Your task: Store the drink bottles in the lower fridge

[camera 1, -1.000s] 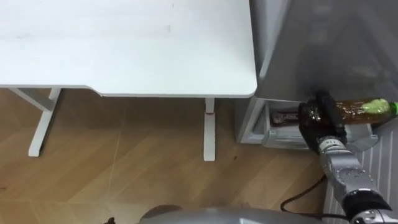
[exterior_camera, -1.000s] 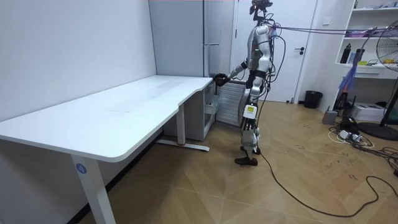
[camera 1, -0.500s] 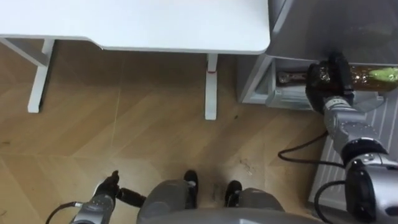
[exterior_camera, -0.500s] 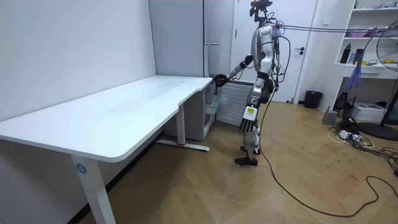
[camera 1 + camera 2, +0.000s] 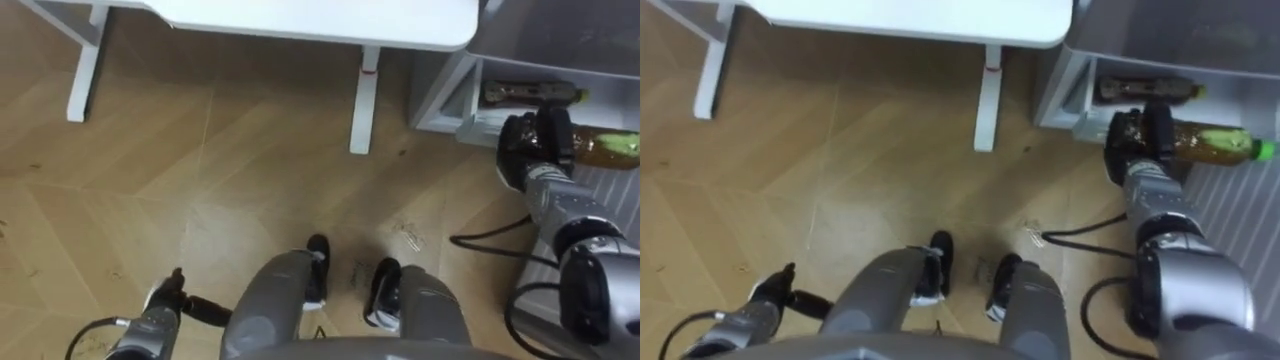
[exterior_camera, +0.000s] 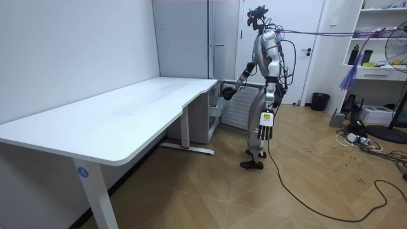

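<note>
Wooden floor [image 5: 200, 200] lies nearest, and the robot stands on it facing the fridge [image 6: 191, 38], just short of its open lower compartment [image 5: 445, 95].

The left hand [image 5: 158, 322] hangs low at the robot's side, well back from the fridge. Its fingers are loose and it carries nothing. It is probably idle because one arm is enough for a single drink.

Farther out, the right hand [image 5: 535, 150] is stretched to the mouth of the fridge's lower compartment. Its fingers are wrapped round the body of a bottle [image 5: 600, 148] of amber drink. The bottle is held on its side, lying across the front of the fridge opening, with its green cap pointing away from the hand. Holding it flat most likely lets it slide onto the low shelf, where there is little height to stand it up.

Deeper in, a second bottle [image 5: 530, 93] already lies on its side inside the compartment, just behind the held one. This drink seems meant to go in beside it, so the job looks partly done and the held bottle is not yet released.

Farthest off, a white desk [image 5: 330, 20] stands just beside the fridge, on the robot's left of it.
</note>
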Robot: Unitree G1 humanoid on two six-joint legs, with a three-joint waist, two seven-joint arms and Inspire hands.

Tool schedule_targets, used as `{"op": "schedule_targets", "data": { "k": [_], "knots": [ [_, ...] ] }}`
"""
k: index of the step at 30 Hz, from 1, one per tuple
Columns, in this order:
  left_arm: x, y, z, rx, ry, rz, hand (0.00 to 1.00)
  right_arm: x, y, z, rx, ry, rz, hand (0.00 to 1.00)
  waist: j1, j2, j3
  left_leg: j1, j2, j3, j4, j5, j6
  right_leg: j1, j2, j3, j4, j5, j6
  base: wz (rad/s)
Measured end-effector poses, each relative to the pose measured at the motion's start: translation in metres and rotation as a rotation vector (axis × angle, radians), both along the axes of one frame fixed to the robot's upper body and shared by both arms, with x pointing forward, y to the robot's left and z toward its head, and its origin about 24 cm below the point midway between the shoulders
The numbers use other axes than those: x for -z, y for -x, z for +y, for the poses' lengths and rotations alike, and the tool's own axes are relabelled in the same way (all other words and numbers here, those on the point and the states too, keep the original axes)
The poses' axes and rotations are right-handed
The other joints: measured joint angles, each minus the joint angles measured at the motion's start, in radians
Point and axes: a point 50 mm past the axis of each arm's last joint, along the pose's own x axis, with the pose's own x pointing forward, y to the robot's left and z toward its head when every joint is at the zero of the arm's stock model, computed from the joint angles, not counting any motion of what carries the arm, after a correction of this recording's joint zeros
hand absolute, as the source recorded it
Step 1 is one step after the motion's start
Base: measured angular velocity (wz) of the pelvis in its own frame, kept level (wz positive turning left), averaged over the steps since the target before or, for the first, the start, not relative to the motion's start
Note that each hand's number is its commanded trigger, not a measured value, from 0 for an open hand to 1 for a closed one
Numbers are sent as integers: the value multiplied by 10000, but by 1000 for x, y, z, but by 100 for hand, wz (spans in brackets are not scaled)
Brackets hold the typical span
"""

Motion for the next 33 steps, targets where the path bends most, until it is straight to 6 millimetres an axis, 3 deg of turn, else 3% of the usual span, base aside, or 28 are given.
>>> {"op": "schedule_targets", "data": {
  "k": [5,7,13,22,33],
  "knots": [
    [-1,1,3,-23,-60,-61,0,-19,-10,-18,120,547,-396,100,100,5,11,-477,29,264,161,-5,-1,-653,-85,166,449,-101,-58,-2],
    [-1,0,3,-63,-176,-95,0,-39,-25,-26,-67,1073,-805,100,128,3,11,-744,72,403,171,-4,0,-1016,-59,310,548,-91,-74,-14],
    [-1,1,4,-70,-256,-96,0,-70,-42,-41,-297,2073,-1283,100,44,-39,-14,-855,178,720,50,13,25,-1219,-20,429,435,-26,-74,-7],
    [-3,-3,4,-112,-208,-334,0,-85,-56,-37,-520,2055,-731,100,-295,-133,-2,-764,201,1051,-220,51,62,-1305,-21,598,265,13,-42,-5],
    [-6,-3,16,-361,-589,-406,0,-88,-60,-34,-630,2008,-300,100,-312,-153,-2,-763,204,1069,-192,54,67,-1311,-85,510,305,13,-43,0]
  ]
}}
